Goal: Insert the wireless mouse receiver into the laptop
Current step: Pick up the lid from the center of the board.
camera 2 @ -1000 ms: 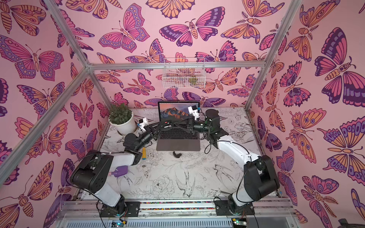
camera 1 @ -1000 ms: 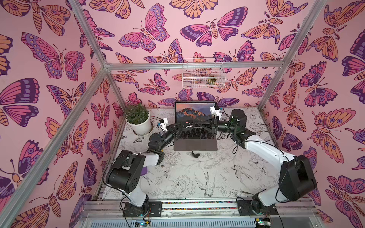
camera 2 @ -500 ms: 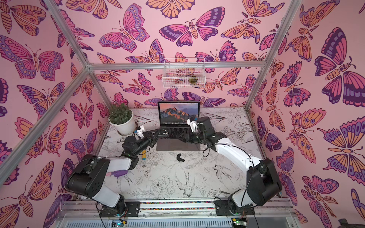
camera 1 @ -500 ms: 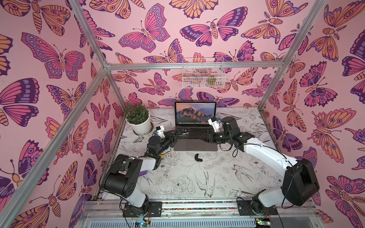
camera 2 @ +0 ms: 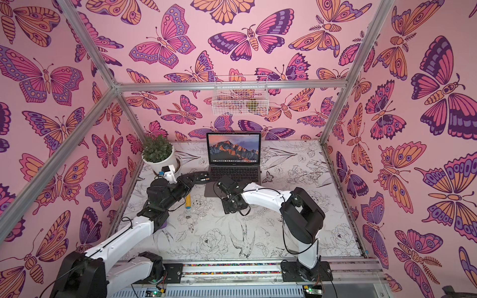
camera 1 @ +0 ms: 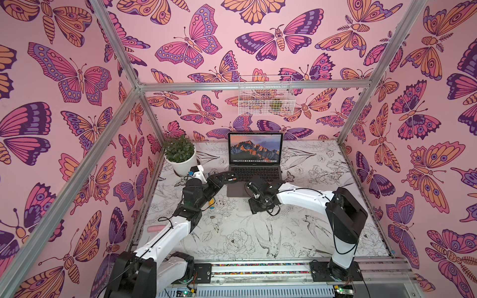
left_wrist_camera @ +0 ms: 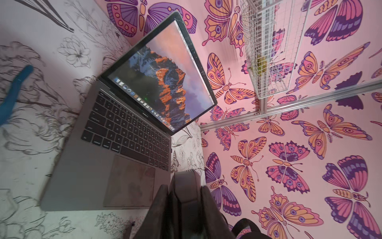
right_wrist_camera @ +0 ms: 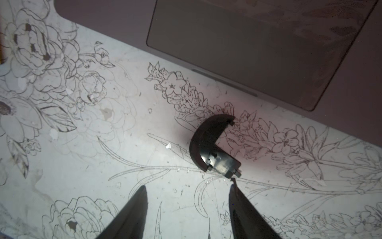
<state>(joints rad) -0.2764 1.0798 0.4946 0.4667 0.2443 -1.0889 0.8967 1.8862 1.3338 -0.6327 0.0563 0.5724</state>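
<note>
The laptop [camera 1: 254,165] [camera 2: 233,165] stands open at the back of the table, its orange mountain screen lit. My left gripper [camera 1: 224,178] [left_wrist_camera: 184,187] is shut on the black wireless mouse [camera 1: 230,178] [camera 2: 201,178] [left_wrist_camera: 186,178], holding it underside up at the laptop's left edge. My right gripper [camera 1: 258,205] [right_wrist_camera: 188,186] points down at the table just in front of the trackpad [right_wrist_camera: 248,41], jaws open and empty. A black curved cover piece [right_wrist_camera: 213,144] lies just beyond its fingertips. I cannot make out the receiver itself.
A yellow tool-like object lies on the table beside the left arm. A potted plant [camera 1: 180,160] stands at the back left. A wire basket [camera 1: 265,95] hangs on the back wall. A pink object [camera 1: 157,228] lies by the left wall.
My right gripper has left the mouse over the laptop, dropped to the table in front of the trackpad and opened. The left gripper has drawn back slightly with the mouse.
</note>
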